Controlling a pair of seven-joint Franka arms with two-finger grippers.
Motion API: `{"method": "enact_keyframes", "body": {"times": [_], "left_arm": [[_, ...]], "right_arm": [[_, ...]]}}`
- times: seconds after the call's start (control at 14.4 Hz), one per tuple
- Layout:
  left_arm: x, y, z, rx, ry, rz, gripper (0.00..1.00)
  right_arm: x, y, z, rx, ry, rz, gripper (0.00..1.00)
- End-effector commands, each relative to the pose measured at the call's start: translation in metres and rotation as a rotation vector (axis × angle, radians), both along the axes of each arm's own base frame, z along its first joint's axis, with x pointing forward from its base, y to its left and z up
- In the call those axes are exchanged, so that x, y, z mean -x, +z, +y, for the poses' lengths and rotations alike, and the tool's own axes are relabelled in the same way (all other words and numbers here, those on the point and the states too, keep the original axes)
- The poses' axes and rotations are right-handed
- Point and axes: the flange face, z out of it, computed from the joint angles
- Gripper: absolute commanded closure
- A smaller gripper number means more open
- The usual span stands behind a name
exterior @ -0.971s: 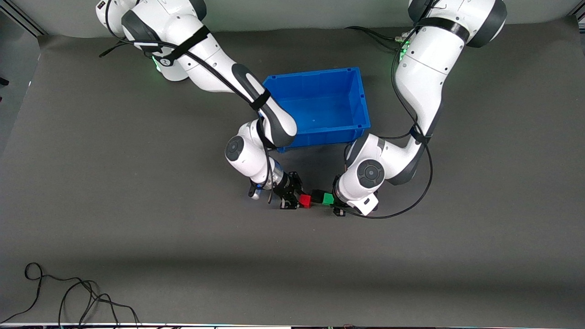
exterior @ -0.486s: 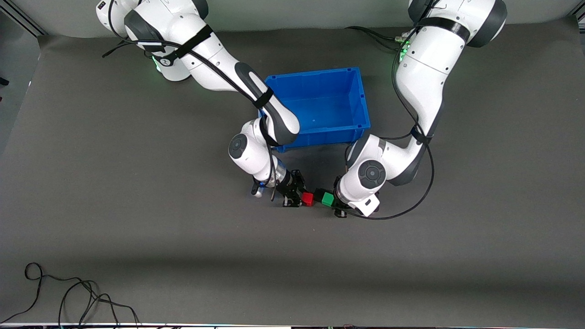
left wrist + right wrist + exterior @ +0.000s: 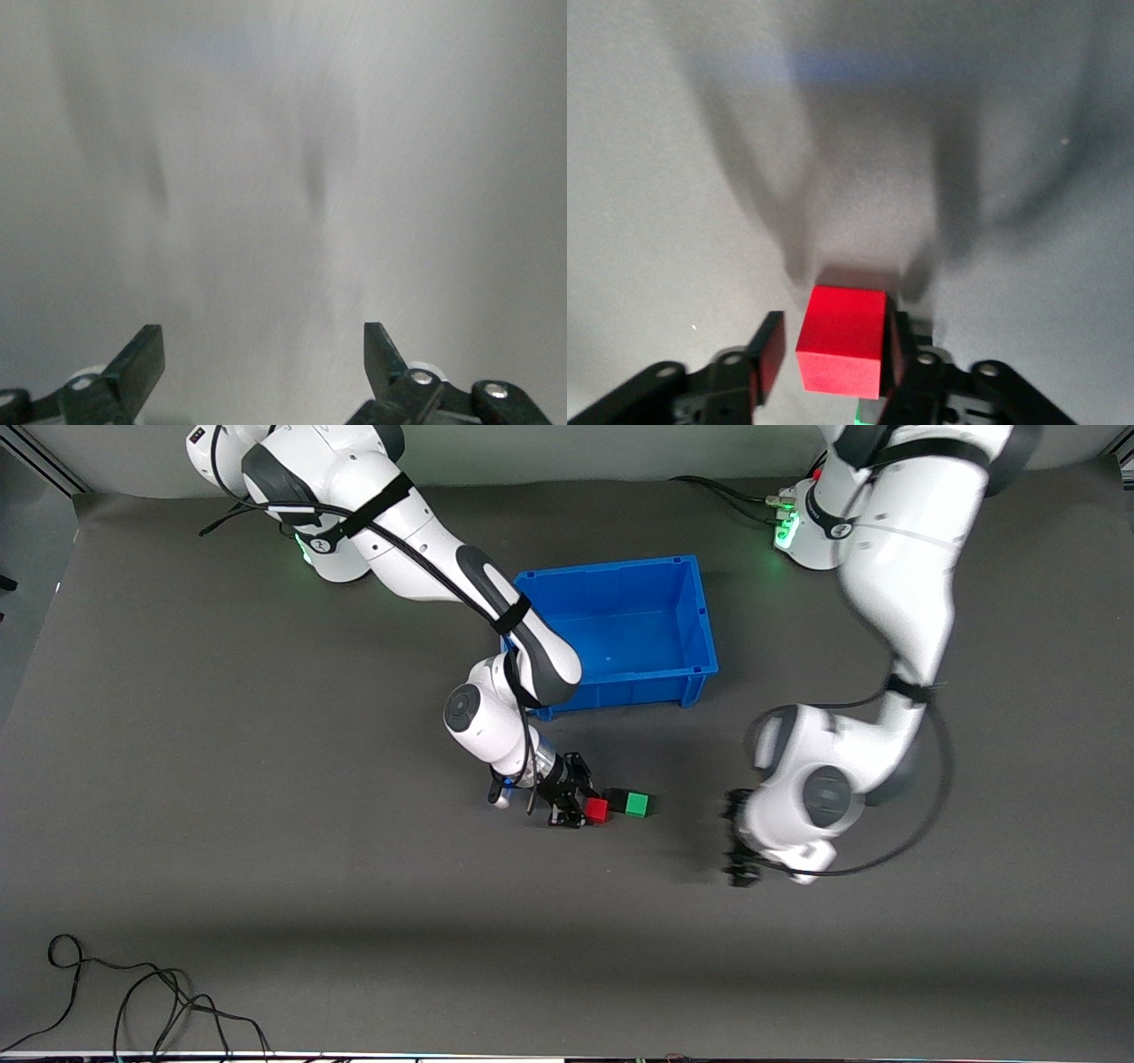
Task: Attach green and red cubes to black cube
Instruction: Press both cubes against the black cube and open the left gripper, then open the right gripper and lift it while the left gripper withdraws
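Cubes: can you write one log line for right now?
right pincer: at red cube | black cube, green cube: joined | left pincer: open, away

Left gripper gapes wide; right gripper is half open.

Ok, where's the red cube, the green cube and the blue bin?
red cube (image 3: 597, 809), front view, on its top face.
green cube (image 3: 636, 803), front view, on its top face.
blue bin (image 3: 696, 613), front view, on the rim by the right arm's forearm.
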Motion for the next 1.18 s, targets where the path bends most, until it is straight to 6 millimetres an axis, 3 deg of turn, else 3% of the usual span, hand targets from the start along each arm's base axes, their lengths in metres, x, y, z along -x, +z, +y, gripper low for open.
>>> {"method": "enact_keyframes", "body": {"times": [0.0, 0.35, 0.49, 0.62, 0.69, 0.9, 1.11], "left_arm": [[-0.002, 0.044, 0.05, 0.002, -0.104, 0.014, 0.0], [-0.006, 0.085, 0.15, 0.032, -0.415, 0.071, 0.0], [-0.003, 0.111, 0.191, 0.036, -0.536, 0.051, 0.0], [0.003, 0.145, 0.213, 0.03, -0.751, -0.015, 0.0], [0.006, 0.161, 0.236, 0.028, -0.83, -0.034, 0.0], [0.0, 0.198, 0.247, 0.003, -0.859, -0.09, 0.0], [0.002, 0.216, 0.25, -0.019, -0.924, -0.059, 0.0]], "right_arm": [[-0.005, -0.001, 0.006, 0.034, 0.083, -0.068, 0.0], [-0.02, 0.029, 0.004, 0.13, 0.227, -0.182, 0.0], [-0.035, 0.046, -0.009, 0.24, 0.328, -0.239, 0.0], [-0.047, 0.078, -0.023, 0.323, 0.401, -0.254, 0.0], [-0.054, 0.092, -0.034, 0.366, 0.442, -0.246, 0.0], [-0.073, 0.148, -0.077, 0.459, 0.645, -0.238, 0.0], [-0.086, 0.201, -0.126, 0.516, 0.814, -0.253, 0.0]]}}
